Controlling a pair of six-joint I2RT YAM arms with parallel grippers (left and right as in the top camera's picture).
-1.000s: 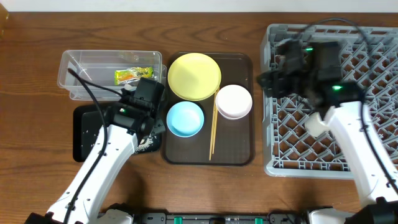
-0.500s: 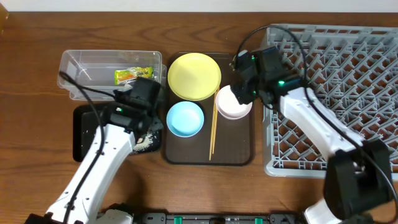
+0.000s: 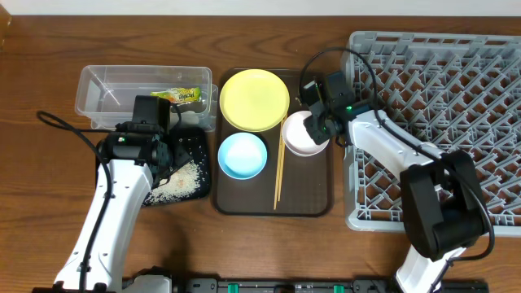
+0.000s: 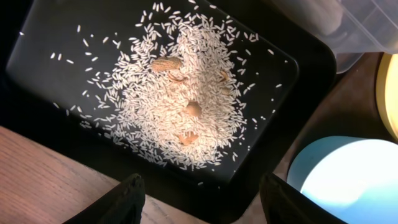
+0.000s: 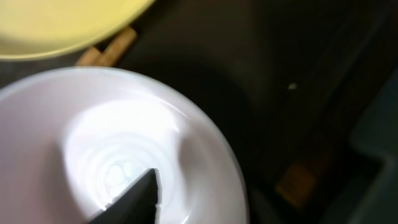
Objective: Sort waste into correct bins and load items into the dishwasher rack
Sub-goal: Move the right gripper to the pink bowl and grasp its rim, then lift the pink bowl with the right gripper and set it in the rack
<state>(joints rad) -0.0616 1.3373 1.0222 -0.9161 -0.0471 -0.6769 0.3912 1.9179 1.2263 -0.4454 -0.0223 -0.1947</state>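
My left gripper [image 3: 167, 152] [image 4: 208, 208] is open and empty above the near edge of the black tray [image 3: 155, 195] [image 4: 56, 37], which holds loose rice scraps [image 3: 181, 179] [image 4: 180, 93]. The snack wrapper [image 3: 175, 96] lies in the clear tub [image 3: 98, 81]. My right gripper [image 3: 319, 127] is open at the pinkish-white bowl [image 3: 299, 138] [image 5: 205, 143]. One finger [image 5: 134, 199] is inside the bowl; the other does not show against the dark. The yellow plate [image 3: 254, 99] [image 5: 62, 25], the light blue bowl [image 3: 242, 155] [image 4: 348, 174] and the chopsticks [image 3: 278, 167] lie beside it. The grey rack [image 3: 456, 106] stands at the right. The white cup is out of view.
The plate, bowls and chopsticks sit on a dark brown serving tray [image 3: 313, 195] between the bins and the rack. The clear tub's corner [image 4: 354, 25] shows above the black tray in the left wrist view. My right arm crosses the rack's left wall.
My right gripper came from over the rack leftward and down to the pinkish-white bowl. My left arm drew back to the left, uncovering the rice on the black tray.
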